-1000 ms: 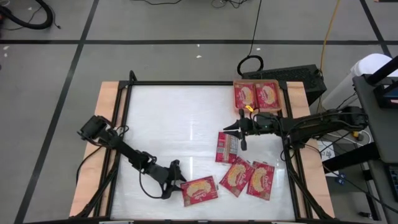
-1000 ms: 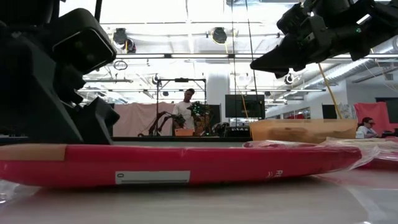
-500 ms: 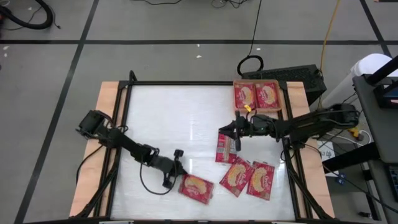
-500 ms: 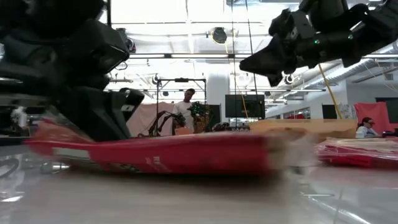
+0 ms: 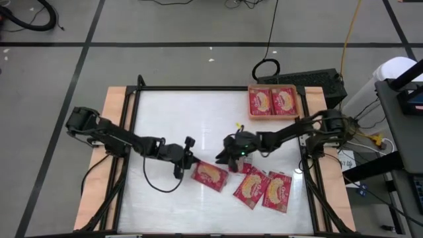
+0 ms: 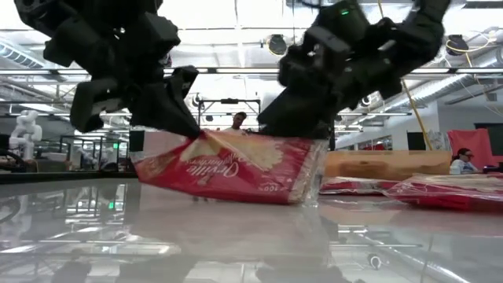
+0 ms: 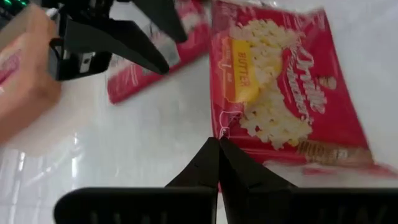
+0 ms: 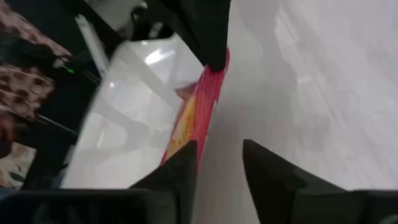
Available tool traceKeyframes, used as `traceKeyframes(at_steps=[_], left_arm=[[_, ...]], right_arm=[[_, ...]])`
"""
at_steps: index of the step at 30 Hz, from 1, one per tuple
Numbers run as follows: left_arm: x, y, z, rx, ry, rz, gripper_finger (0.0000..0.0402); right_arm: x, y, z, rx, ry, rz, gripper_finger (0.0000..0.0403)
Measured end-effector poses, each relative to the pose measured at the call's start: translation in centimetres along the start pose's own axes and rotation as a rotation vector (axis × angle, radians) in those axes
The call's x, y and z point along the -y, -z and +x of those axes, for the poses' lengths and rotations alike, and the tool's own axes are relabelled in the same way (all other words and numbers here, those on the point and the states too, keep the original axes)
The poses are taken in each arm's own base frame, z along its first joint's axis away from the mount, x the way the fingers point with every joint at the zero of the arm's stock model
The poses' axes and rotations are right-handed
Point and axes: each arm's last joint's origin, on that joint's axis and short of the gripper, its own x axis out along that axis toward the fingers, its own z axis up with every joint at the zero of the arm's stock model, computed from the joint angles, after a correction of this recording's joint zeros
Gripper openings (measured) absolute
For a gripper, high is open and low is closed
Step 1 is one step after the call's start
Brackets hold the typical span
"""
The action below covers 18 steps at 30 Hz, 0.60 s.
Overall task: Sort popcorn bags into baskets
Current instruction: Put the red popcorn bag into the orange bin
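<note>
A red popcorn bag [image 5: 210, 175] with its popcorn picture up sits tilted at the table's middle near side. My left gripper [image 5: 187, 158] is shut on its left end. My right gripper [image 5: 228, 155] stands open at the bag's right end [image 6: 308, 153], fingers not yet on either side of its edge [image 8: 200, 118]; whether they touch it I cannot tell. Another bag [image 5: 242, 162] lies flat under the right gripper. Two more [image 5: 251, 187] [image 5: 277, 192] lie near the front right. The orange basket [image 5: 273, 116] at the far right holds two bags. My left gripper pinches the bag's left short edge [image 7: 221, 133] between its two shut fingers, at the far corner of that edge. The fingers come from the table's left, slanting down. The bag slopes down from the fingers [image 6: 179, 118], its right lower corner [image 6: 299, 200] low at the table.
A black frame [image 5: 135, 119] borders the white table top, with wooden strips outside it. Open room lies across the table's far and left parts. In the low view, people show far off in the room behind.
My left gripper has shut on the bag's left edge and moved toward the far edge, raising that end so the bag tilts and turns. My right gripper has swung from beside the basket toward the table's left and near side, down to the bag's right end.
</note>
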Motion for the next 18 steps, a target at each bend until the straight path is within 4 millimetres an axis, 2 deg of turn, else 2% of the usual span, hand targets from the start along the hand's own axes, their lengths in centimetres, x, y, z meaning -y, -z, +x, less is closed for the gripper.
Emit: traceKeyframes(at_steps=[6,10,14,18], left_arm=[[-0.7,0.7,0.1,-0.038,-0.005,0.044,0.0004],[-1.1,0.6,0.1,-0.024,-0.024,0.069,0.0003],[-1.4,0.6,0.1,-0.016,-0.037,0.077,0.0003],[-1.6,0.4,0.1,0.001,-0.071,0.086,0.0004]], right_arm=[[0.0,-1.6,2.4,-0.107,0.01,0.029,0.018],[-0.2,-2.5,3.4,-0.147,-0.023,0.001,0.0201],[-0.4,-3.1,3.5,-0.151,-0.021,-0.033,0.0198],[0.0,-3.2,3.4,-0.165,-0.023,-0.029,0.0169]])
